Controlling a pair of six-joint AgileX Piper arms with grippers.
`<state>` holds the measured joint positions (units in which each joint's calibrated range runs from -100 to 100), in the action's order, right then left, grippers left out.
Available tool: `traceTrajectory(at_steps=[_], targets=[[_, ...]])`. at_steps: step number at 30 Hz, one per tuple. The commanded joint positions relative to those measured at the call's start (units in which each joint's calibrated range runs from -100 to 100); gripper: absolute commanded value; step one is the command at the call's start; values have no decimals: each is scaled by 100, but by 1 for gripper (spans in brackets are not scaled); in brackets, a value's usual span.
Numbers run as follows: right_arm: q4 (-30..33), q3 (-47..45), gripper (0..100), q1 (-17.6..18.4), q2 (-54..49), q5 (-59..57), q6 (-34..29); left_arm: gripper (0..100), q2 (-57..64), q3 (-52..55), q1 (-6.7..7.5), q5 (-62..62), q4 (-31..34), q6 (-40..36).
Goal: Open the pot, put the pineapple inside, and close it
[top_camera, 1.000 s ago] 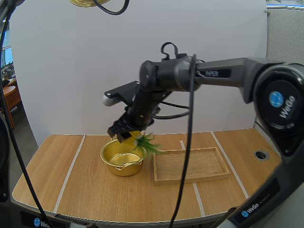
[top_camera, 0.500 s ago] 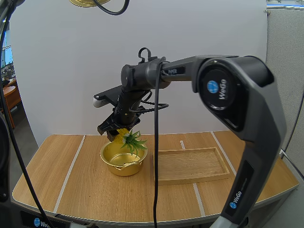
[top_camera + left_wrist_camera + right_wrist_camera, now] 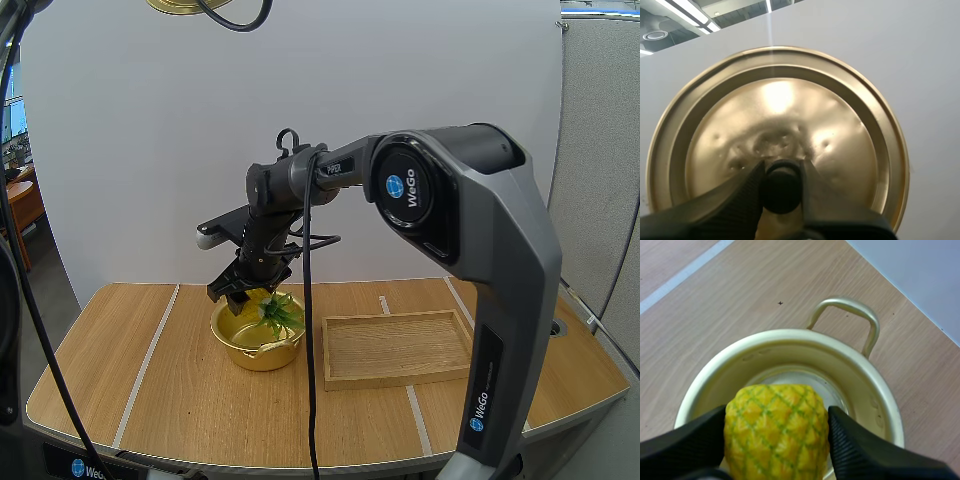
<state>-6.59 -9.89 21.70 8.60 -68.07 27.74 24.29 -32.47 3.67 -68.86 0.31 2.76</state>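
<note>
Reaching down over the open gold pot (image 3: 790,337), right gripper (image 3: 244,291) clamps the pineapple (image 3: 777,432) over its mouth; left gripper (image 3: 782,170) pinches the lid (image 3: 780,105) by its knob (image 3: 782,192).

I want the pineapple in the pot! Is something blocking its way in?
Nothing visible does. The right gripper holds the pineapple right over the open pot, and the left gripper holds the lid up high, away from the pot.

The right arm (image 3: 440,190) stretches forward and angles down, its right hand (image 3: 243,289) pinching the pineapple (image 3: 776,415) between both fingers, while the left hand (image 3: 782,172) clamps the lid (image 3: 785,100) by its knob (image 3: 782,192).
</note>
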Motion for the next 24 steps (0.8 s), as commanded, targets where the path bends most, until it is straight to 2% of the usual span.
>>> traceTrajectory(at_steps=[1, 24], targets=[[49, 44, 0, -2, 91, 260, 10, 0, -3, -53, 17, 195, 66, -37], [132, 44, 0, -2, 724, 700, 10, 0, -3, -53, 17, 195, 66, -37]])
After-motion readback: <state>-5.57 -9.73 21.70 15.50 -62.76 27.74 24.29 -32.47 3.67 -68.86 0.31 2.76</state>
